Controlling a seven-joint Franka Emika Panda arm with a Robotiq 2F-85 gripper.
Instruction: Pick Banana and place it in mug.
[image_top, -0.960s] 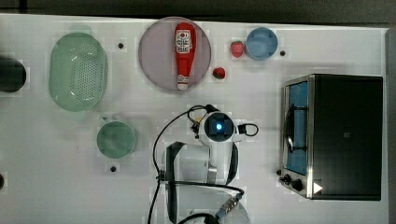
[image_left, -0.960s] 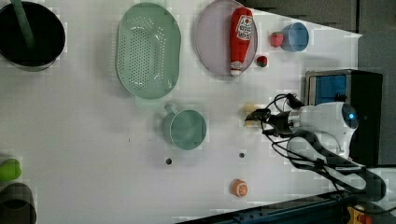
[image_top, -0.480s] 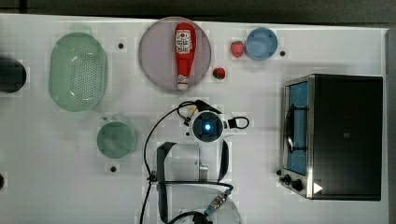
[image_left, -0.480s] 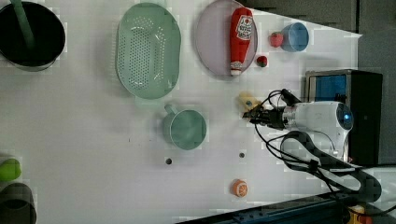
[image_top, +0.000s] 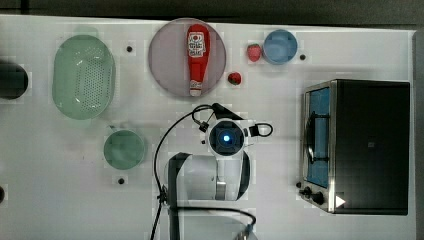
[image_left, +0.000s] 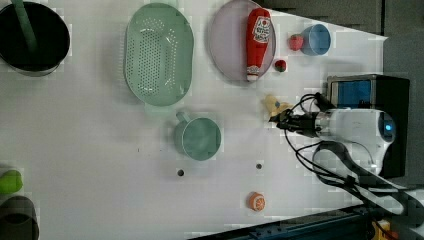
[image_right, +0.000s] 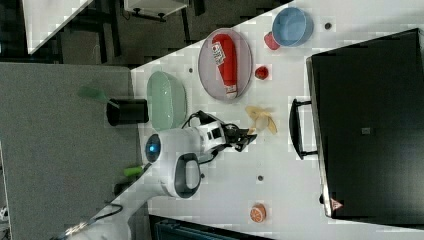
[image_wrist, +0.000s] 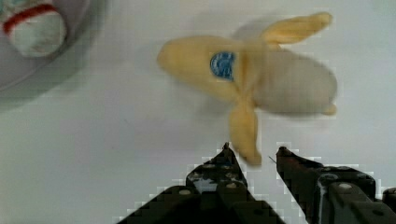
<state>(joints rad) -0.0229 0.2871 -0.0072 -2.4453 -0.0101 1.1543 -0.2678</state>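
The banana (image_wrist: 247, 79) lies flat on the white table, pale yellow, with a blue sticker and splayed peel flaps. My gripper (image_wrist: 254, 151) hangs just beside it, open by a narrow gap, and the tip of one peel flap reaches between the fingertips. In the left view the gripper (image_left: 280, 121) sits just below the banana (image_left: 274, 106), and the teal-green mug (image_left: 200, 138) stands upright and empty to the left view's left. The right view has the banana (image_right: 261, 119) next to the gripper (image_right: 250, 134). In the top view my wrist covers the banana, and the mug (image_top: 124, 149) is off to the top view's left.
A grey plate (image_top: 165, 60) holds a ketchup bottle (image_top: 196, 57) close behind the banana. A green colander (image_top: 82, 75), a blue cup (image_top: 280, 46), a strawberry (image_top: 254, 51) and a toaster oven (image_top: 360, 145) stand around. An orange slice (image_left: 257, 201) lies near the table's front edge.
My wrist has shifted slightly beside the banana. The banana has shifted a little on the table, and the mug has not moved.
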